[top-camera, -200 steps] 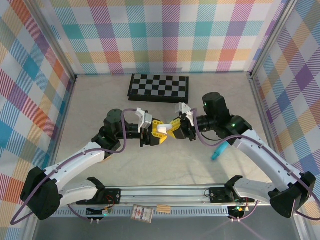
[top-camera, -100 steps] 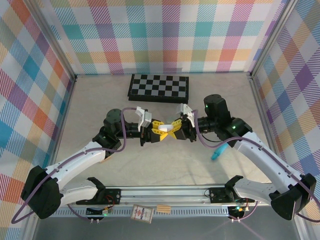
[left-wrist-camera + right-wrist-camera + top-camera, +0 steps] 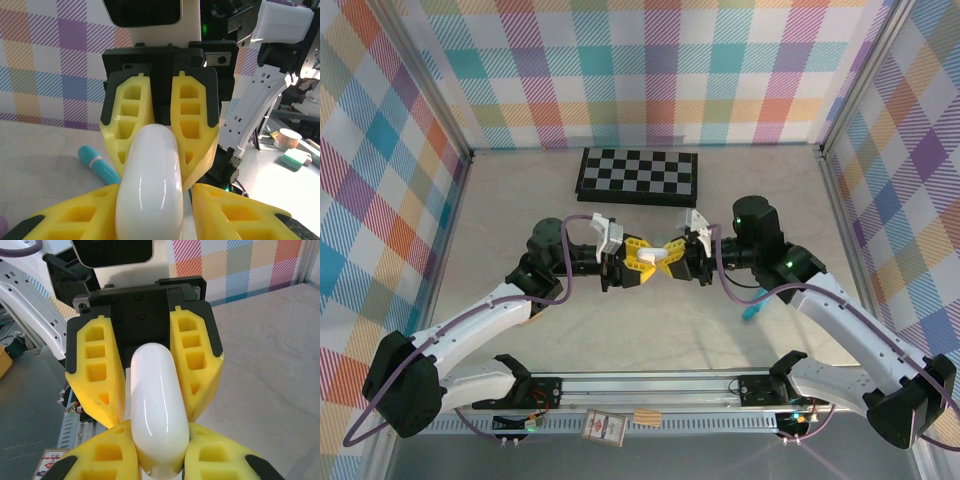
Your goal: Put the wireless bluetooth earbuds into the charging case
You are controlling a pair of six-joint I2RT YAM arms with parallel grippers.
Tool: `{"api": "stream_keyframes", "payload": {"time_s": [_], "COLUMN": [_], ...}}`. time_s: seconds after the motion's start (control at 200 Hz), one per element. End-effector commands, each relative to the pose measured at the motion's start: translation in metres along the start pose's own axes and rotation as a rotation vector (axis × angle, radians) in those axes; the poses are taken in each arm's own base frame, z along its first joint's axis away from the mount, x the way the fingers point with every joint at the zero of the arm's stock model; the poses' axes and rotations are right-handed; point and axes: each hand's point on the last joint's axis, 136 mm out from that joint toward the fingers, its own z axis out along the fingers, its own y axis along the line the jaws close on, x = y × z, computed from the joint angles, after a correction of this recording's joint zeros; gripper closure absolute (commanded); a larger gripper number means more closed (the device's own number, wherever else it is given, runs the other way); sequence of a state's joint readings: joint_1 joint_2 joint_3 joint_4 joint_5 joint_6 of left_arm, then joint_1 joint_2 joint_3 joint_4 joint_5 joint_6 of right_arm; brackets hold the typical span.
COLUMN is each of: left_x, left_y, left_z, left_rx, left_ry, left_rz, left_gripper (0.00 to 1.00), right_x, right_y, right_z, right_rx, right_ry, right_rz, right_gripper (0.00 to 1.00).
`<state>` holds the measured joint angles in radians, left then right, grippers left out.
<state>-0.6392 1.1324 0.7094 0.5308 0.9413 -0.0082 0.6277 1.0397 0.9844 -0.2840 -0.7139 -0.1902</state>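
The charging case (image 3: 655, 259) is a glossy white, closed pebble held off the table between the two grippers at mid-table. My right gripper (image 3: 671, 257) is shut on one end of it; in the right wrist view its yellow fingers press both sides of the charging case (image 3: 159, 405), with the right gripper (image 3: 159, 450) at the bottom edge. My left gripper (image 3: 640, 262) straddles the other end. In the left wrist view the charging case (image 3: 150, 185) touches one finger of the left gripper (image 3: 155, 205), and a thin gap shows at the other. The earbuds are out of view.
A folded chessboard (image 3: 637, 172) lies at the back of the table. A teal stick-shaped object (image 3: 750, 312) rests on the table under the right arm and is also seen as the teal stick (image 3: 97, 162) past the fingers. The checked walls stand close on three sides.
Both grippers and the case between them have stayed nearly in place. The right arm's elbow has swung outward. The right grip on the case is unchanged.
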Motion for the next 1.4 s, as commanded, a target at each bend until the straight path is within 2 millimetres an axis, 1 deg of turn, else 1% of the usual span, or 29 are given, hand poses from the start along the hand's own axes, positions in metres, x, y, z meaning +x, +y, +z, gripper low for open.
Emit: {"api": "stream_keyframes", "payload": {"time_s": [0.0, 0.1, 0.235, 0.3, 0.35, 0.46, 0.585, 0.68, 0.735, 0.785, 0.865, 0.99, 1.11, 1.19, 1.295, 1.4], "left_x": [-0.0035, -0.0031, -0.0031, -0.0029, -0.0028, -0.0019, -0.0036, -0.0038, -0.0025, -0.0028, -0.0025, -0.0031, -0.0024, -0.0018, -0.0018, -0.0005], "left_y": [-0.0059, -0.0071, -0.007, -0.0076, -0.0073, -0.0058, -0.0063, -0.007, -0.007, -0.0071, -0.006, -0.0056, -0.0063, -0.0068, -0.0077, -0.008], "left_z": [0.0009, 0.0008, 0.0009, 0.0008, 0.0009, 0.001, 0.0008, 0.0012, 0.0014, 0.0015, 0.0011, 0.0014, 0.0017, 0.0018, 0.0017, 0.0018], "left_rx": [0.024, 0.03, 0.03, 0.034, 0.032, 0.024, 0.025, 0.033, 0.035, 0.035, 0.027, 0.026, 0.033, 0.038, 0.042, 0.046], "left_ry": [-0.021, -0.02, -0.021, -0.021, -0.02, -0.02, -0.023, -0.022, -0.02, -0.021, -0.022, -0.023, -0.02, -0.019, -0.018, -0.015], "left_rz": [0.025, 0.024, 0.025, 0.024, 0.023, 0.021, 0.025, 0.023, 0.018, 0.019, 0.019, 0.022, 0.021, 0.019, 0.025, 0.028], "left_gripper": [0.6, 0.64, 0.64, 0.67, 0.67, 0.62, 0.62, 0.67, 0.68, 0.66, 0.6, 0.58, 0.68, 0.7, 0.79, 0.83], "right_x": [-0.0122, -0.0107, -0.0091, -0.0091, -0.0094, -0.0112, -0.0097, -0.0078, -0.0091, -0.0103, -0.011, -0.0099, -0.0101, -0.0121, -0.0128, -0.0129], "right_y": [0.0037, 0.0044, 0.0045, 0.0042, 0.0042, 0.0045, 0.0042, 0.0039, 0.0043, 0.0045, 0.0039, 0.0009, -0.0018, -0.0017, -0.0018, -0.0038], "right_z": [-0.0035, -0.0036, -0.0039, -0.0042, -0.0049, -0.0062, -0.0056, -0.0047, -0.0048, -0.005, -0.0053, -0.0041, -0.0047, -0.0058, -0.0053, -0.0047], "right_rx": [-0.005, -0.007, -0.005, -0.001, 0.002, 0.008, 0.007, 0.004, 0.002, 0.003, 0.007, 0.017, 0.035, 0.039, 0.036, 0.042], "right_ry": [-0.047, -0.048, -0.047, -0.05, -0.053, -0.061, -0.059, -0.056, -0.065, -0.072, -0.073, -0.071, -0.076, -0.084, -0.082, -0.082], "right_rz": [-0.033, -0.032, -0.028, -0.028, -0.03, -0.035, -0.031, -0.023, -0.025, -0.028, -0.027, -0.025, -0.023, -0.028, -0.025, -0.02], "right_gripper": [1.0, 1.0, 1.0, 1.0, 1.0, 1.0, 1.0, 1.0, 1.0, 1.0, 1.0, 1.0, 1.0, 1.0, 1.0, 1.0]}}
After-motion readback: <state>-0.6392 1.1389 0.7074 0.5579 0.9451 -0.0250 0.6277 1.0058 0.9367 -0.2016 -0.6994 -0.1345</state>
